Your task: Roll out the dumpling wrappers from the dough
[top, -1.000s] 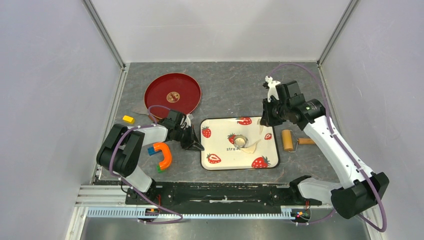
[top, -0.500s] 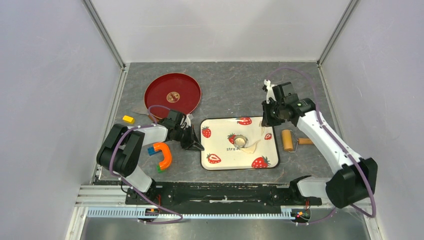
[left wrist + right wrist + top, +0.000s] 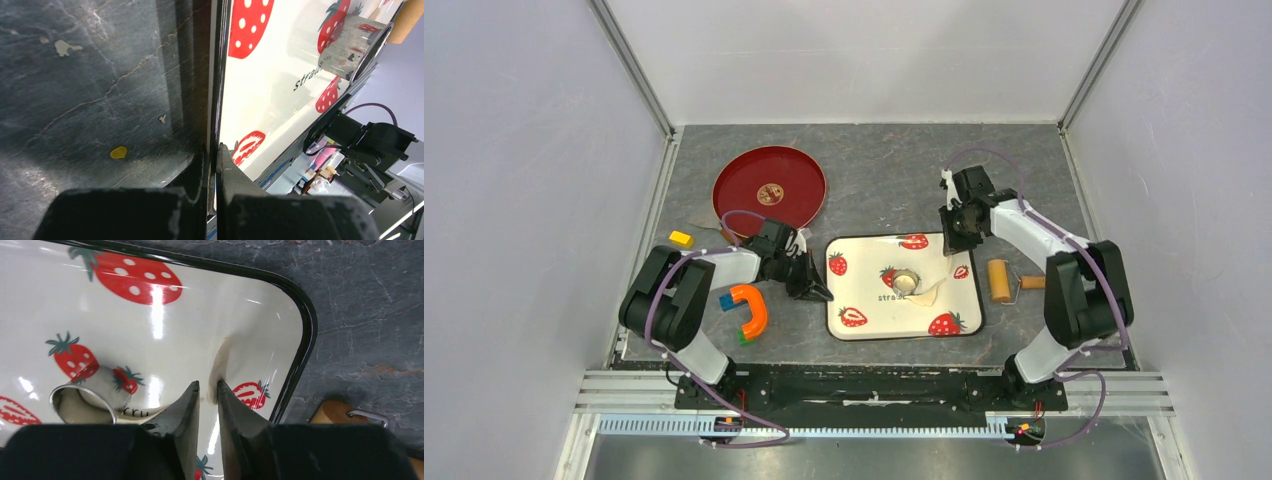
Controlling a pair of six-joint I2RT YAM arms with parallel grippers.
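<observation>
Grey stone counter (image 3: pixel 375 300): the dough (image 3: pixel 220 365) strip runs straight ahead of the right pincer (image 3: pixel 208 389), whose jaws are narrowly parted; the left pincer (image 3: pixel 212 150) clamps the tray (image 3: pixel 265 100) rim.

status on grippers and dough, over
Left gripper shut on strawberry tray rim. Right gripper slightly open over dough strip near tray corner. Metal ring mid-tray, not in the way.
</observation>
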